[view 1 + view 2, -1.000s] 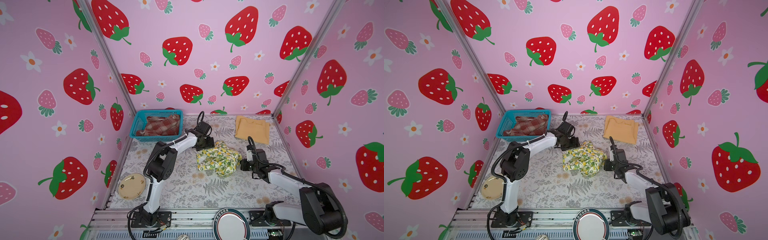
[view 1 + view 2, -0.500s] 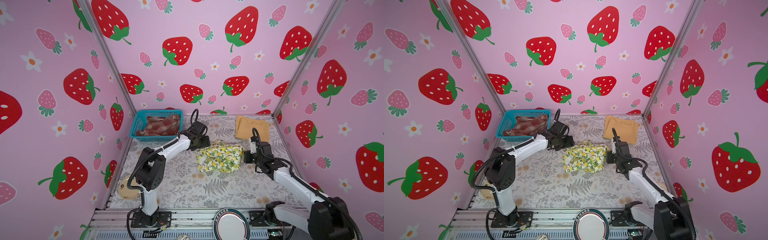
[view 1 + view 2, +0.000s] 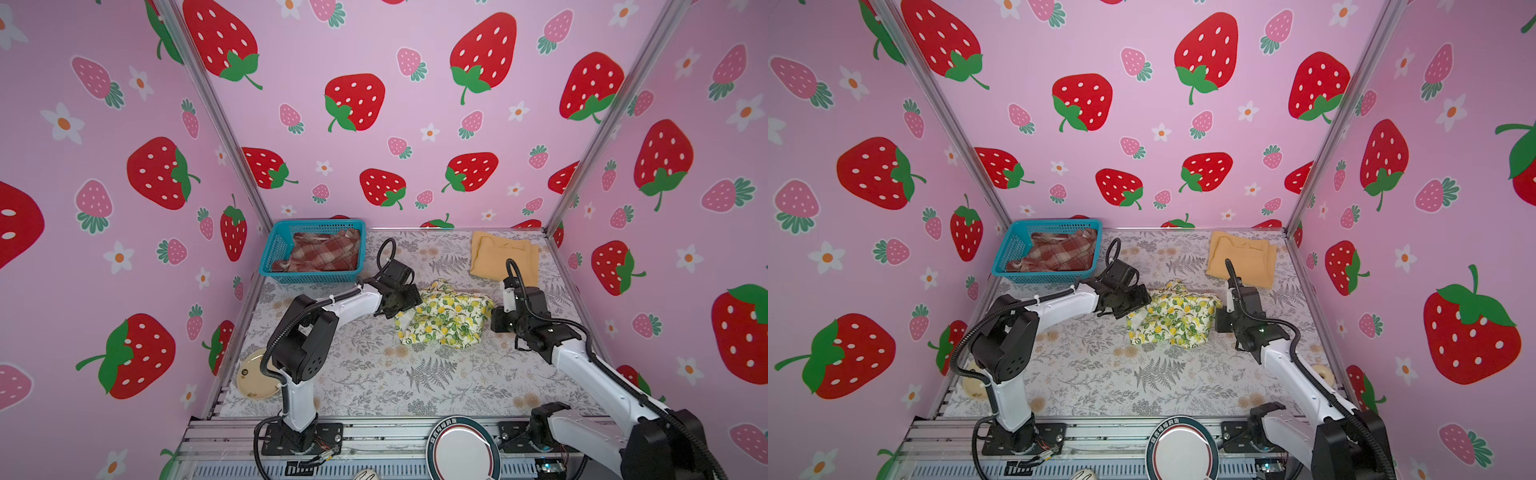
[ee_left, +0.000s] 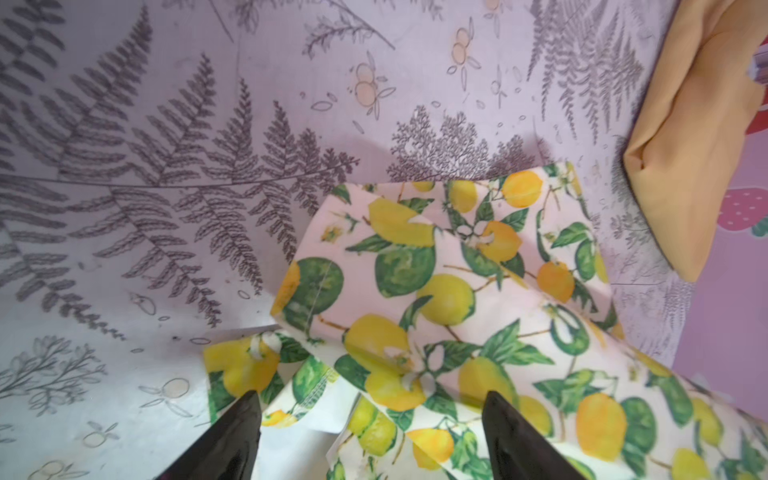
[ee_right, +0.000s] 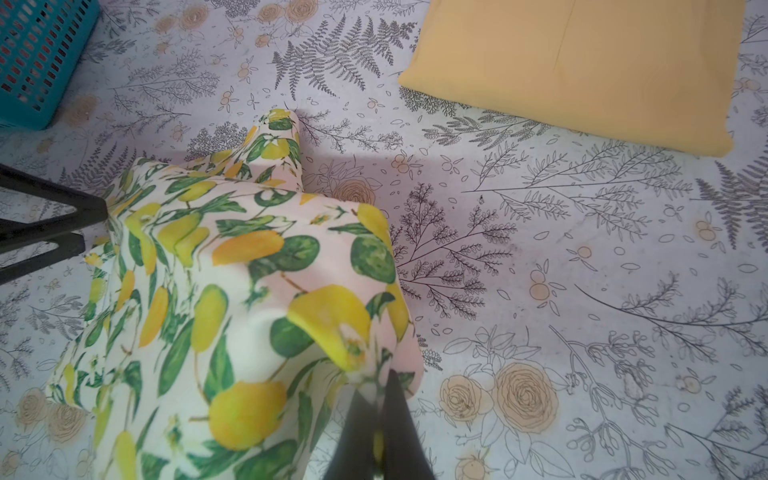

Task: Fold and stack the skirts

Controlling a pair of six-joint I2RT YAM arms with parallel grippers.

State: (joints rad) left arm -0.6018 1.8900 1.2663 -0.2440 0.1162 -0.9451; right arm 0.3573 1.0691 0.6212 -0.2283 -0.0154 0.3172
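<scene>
The lemon-print skirt [image 3: 444, 318] [image 3: 1173, 318] lies rumpled and partly folded mid-table. My left gripper [image 3: 409, 301] [image 3: 1140, 301] hovers at its left edge, open; in the left wrist view [image 4: 371, 401] the lemon skirt [image 4: 449, 291] lies under the spread jaws, ungripped. My right gripper [image 3: 494, 320] [image 3: 1219, 322] is shut on the lemon skirt's [image 5: 249, 270] right corner, pinched between the fingers [image 5: 376, 386]. The mustard skirt [image 3: 503, 257] [image 3: 1241, 259] [image 5: 582, 62] [image 4: 685, 145] lies folded at the back right. The plaid skirt [image 3: 326, 253] [image 3: 1059, 253] sits crumpled in the basket.
A teal mesh basket [image 3: 274, 249] [image 3: 1009, 249] [image 5: 37, 54] stands at the back left corner. A beige plate [image 3: 253, 378] lies at the front left, a round white plate [image 3: 461, 449] on the front rail. Pink strawberry walls close in three sides.
The lemon skirt has gone from a bunched heap to a flatter, wider shape. The left gripper has drawn back slightly to the left; the right gripper keeps its pinch on the skirt's right corner.
</scene>
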